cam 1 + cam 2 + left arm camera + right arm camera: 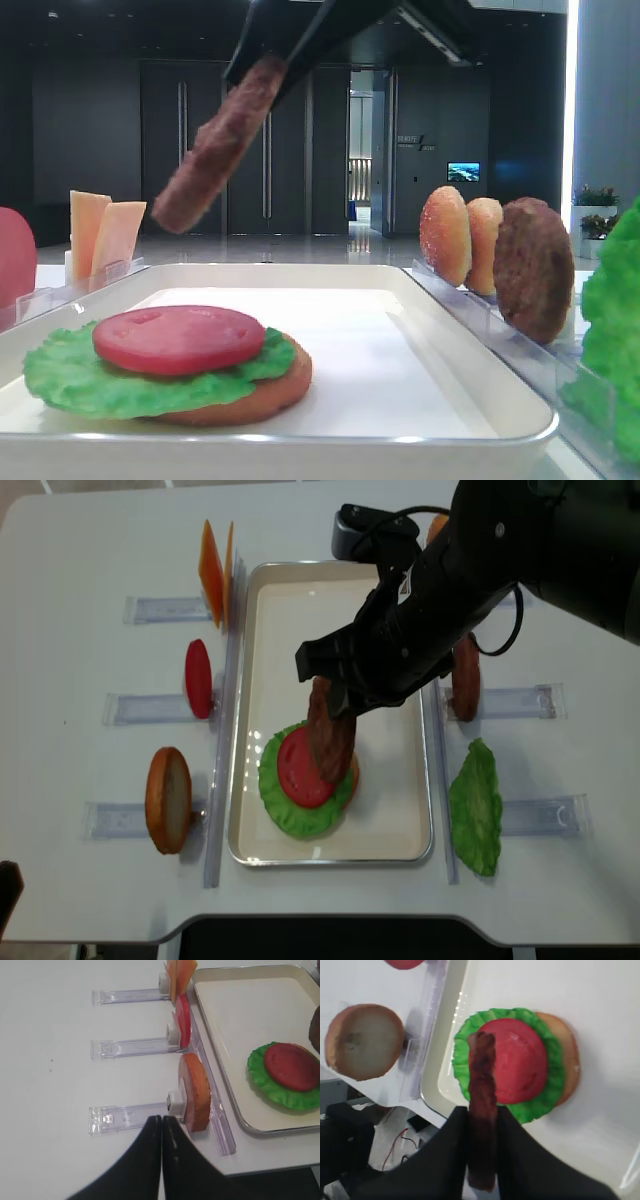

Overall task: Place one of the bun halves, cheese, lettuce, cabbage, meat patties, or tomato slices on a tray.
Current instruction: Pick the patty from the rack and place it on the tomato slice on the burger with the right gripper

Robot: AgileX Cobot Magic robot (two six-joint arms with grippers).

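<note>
**Ana:** Nearest in the low front view sits the stack on the tray (500, 420): a bun half (270, 392) at the bottom, lettuce (75, 378) over it, 1 tomato slice (178, 338) on top.

**Ben:** And the meat patty (215, 148)?

**Ana:** It hangs in the air above that stack, tilted on edge, pinched by its upper rim in the right gripper (481, 1125), whose jaws are shut tight on it. From the wrist view it hangs edge-on over the left part of the tomato and lettuce.

**Ben:** How will it handle?

**Ana:** My guess: light, stiff enough to hold its disc shape when held by 1 edge, and the rough grainy surface should resist slipping. The rim grip suits it; laying it flat will need lowering and tilting, or it may land askew on the smooth tomato.

**Ben:** Its look?

**Ana:** Dark brown, thick, round, about bun-sized.

**Ben:** The left gripper (161, 1121)?

**Ana:** Fully closed with nothing in it, hovering over the bench (60, 1020) beside a bun half (196, 1091) standing in its clear rack (130, 1115).

**Ben:** Farther back?

**Ana:** Cheese (105, 235) at left; at right, 2 bun halves (462, 238) and another patty (535, 268), upright in racks.
</note>
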